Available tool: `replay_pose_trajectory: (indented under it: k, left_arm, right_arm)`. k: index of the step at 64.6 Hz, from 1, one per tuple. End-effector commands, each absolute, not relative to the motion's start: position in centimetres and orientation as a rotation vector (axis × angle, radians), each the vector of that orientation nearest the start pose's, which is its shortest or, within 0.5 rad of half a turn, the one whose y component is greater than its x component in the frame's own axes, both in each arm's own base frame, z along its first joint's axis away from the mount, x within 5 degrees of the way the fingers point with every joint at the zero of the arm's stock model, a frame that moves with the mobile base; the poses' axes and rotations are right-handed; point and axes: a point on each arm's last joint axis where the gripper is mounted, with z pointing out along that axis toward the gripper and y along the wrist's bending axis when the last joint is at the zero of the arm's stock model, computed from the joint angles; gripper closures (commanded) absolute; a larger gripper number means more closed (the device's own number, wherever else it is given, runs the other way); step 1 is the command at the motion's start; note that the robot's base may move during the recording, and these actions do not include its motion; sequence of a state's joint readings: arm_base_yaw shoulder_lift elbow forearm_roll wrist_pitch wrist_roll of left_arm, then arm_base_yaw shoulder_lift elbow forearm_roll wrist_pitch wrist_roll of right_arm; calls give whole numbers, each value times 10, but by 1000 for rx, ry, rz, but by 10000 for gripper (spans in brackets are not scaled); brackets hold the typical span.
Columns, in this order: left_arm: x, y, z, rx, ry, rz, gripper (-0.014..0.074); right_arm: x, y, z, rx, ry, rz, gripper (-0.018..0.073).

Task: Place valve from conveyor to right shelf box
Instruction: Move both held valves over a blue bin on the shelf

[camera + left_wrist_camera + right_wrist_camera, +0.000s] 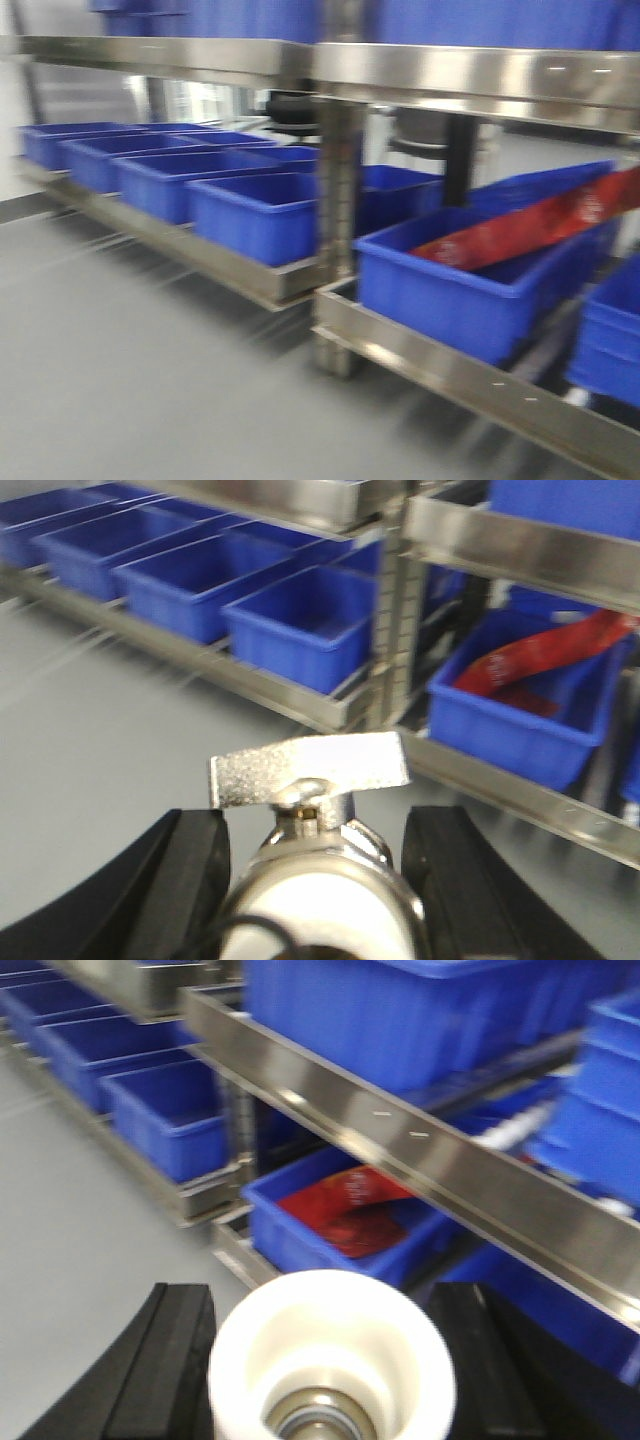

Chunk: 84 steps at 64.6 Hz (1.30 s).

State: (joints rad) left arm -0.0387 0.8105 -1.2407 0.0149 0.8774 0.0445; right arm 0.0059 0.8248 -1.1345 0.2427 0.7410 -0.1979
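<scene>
Pick looks done: left tool (318, 820) clenched on small grey-silver metal valve with flat lever (310, 770), held in front of shiny stainless-steel shelf rack (480, 385). Right tool (320, 1300) grips white flared fitting (330, 1350). Remaining: drop valve into bright blue plastic crate (450, 295) on the rack's lower tier.

The valve (308, 768) is shown shiny silver-grey, its lever finely speckled. The box (455, 290) is coloured plain bright blue; a red sheet (520, 232) with pale marks is seen in it. Other crates (250, 215) are coloured the same blue. The right shelf (480, 75) is finished in brushed silver. The floor (130, 350) is shown flat grey. A part (330, 1345) is shown cream-white with a grey ring inside. Fingers (170, 1370) of the right gripper (325, 1305) and of the left gripper (318, 825) are coloured black.
</scene>
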Motion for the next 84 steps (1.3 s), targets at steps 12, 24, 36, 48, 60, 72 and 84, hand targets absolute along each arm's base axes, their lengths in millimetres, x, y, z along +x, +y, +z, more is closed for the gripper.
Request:
replay_pose_trajectory:
  k: [12, 24, 36, 48, 60, 72, 84]
  left_arm:
    - [123, -5, 474, 79, 1853, 7, 708]
    - [123, -5, 474, 79, 1853, 7, 708]
    - [123, -5, 474, 79, 1853, 7, 708]
    - [123, -5, 474, 79, 1853, 7, 708]
    - [123, -5, 474, 79, 1853, 7, 708]
    - [123, -5, 474, 79, 1853, 7, 708]
    - [123, -5, 474, 79, 1853, 7, 708]
  right_arm:
    - [142, 14, 457, -122, 1800, 129, 712]
    - [142, 14, 457, -122, 1800, 129, 712]
    - [142, 14, 457, -122, 1800, 129, 712]
    - [142, 14, 457, -122, 1800, 129, 712]
    - [142, 14, 457, -122, 1800, 129, 712]
    - [142, 14, 457, -122, 1800, 129, 712]
    - [142, 14, 457, -122, 1800, 129, 712]
